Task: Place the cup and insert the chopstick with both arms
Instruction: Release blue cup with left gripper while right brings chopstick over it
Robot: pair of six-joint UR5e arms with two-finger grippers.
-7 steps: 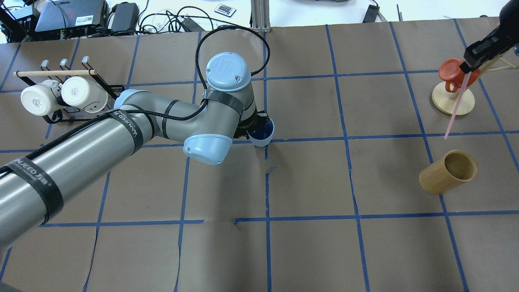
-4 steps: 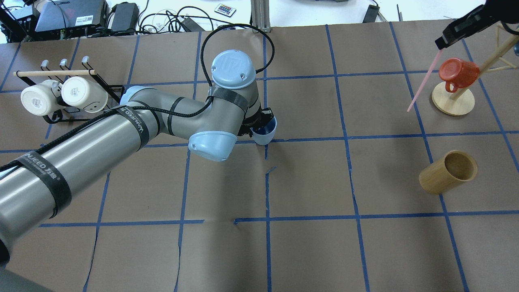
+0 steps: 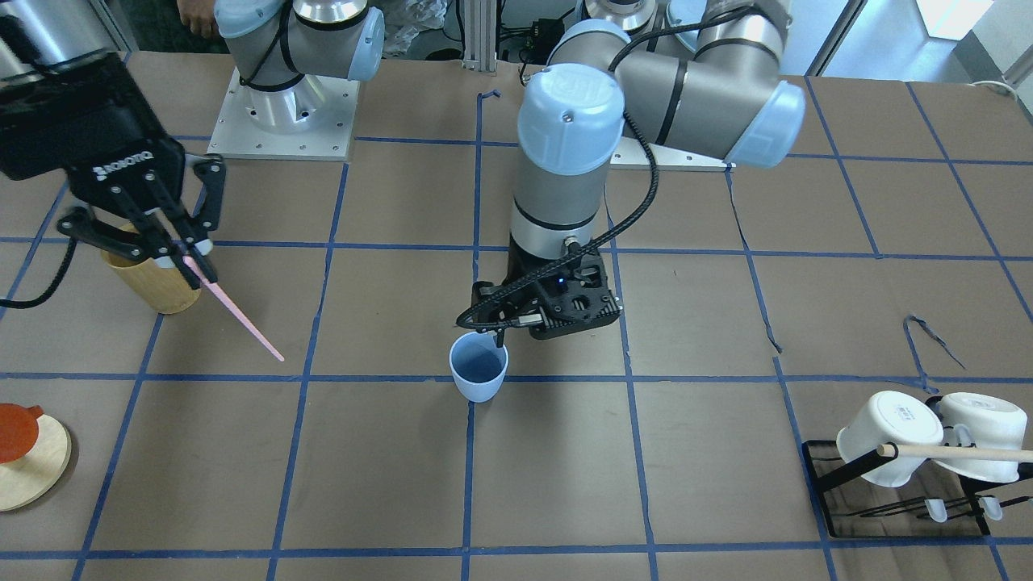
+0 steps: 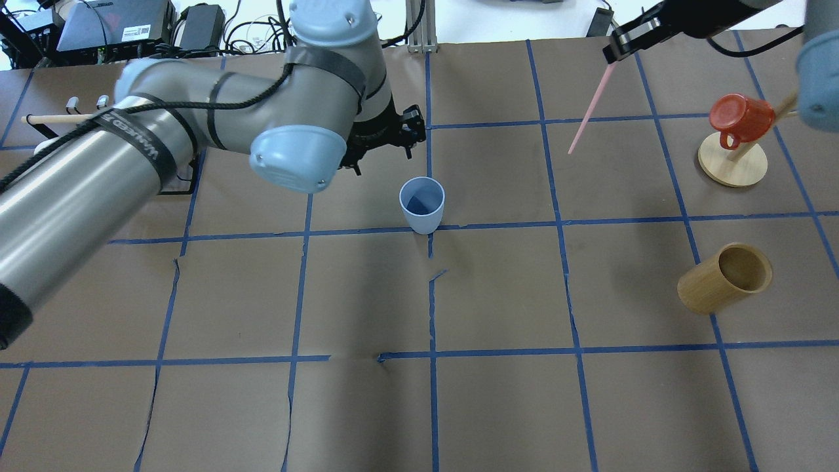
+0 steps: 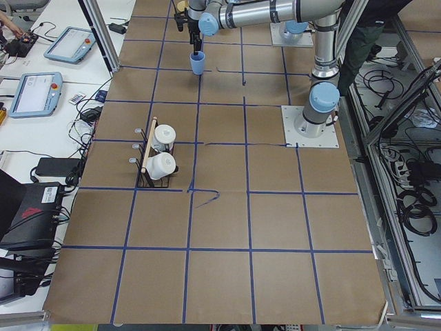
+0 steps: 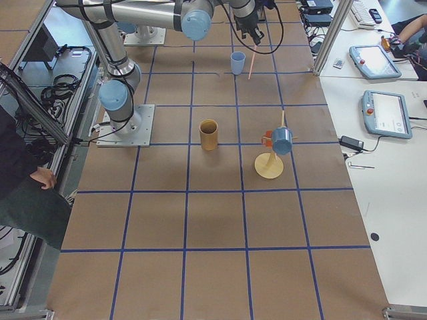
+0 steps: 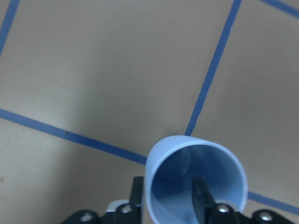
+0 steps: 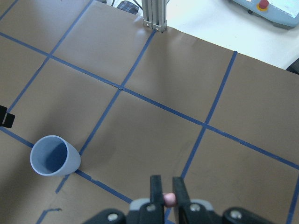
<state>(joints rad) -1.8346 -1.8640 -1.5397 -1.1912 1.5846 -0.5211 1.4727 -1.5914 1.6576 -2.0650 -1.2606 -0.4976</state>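
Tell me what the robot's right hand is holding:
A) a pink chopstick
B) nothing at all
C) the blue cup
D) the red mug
A: the right hand is pinched shut on the pink chopstick, while the blue cup stands free on the table.

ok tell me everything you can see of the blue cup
The cup is a pale blue, smooth, plastic-looking tumbler that tapers towards its base and has no handle. It stands upright and empty on the brown paper table, at a blue tape crossing. The open left gripper hangs over its rim; contact can't be judged.
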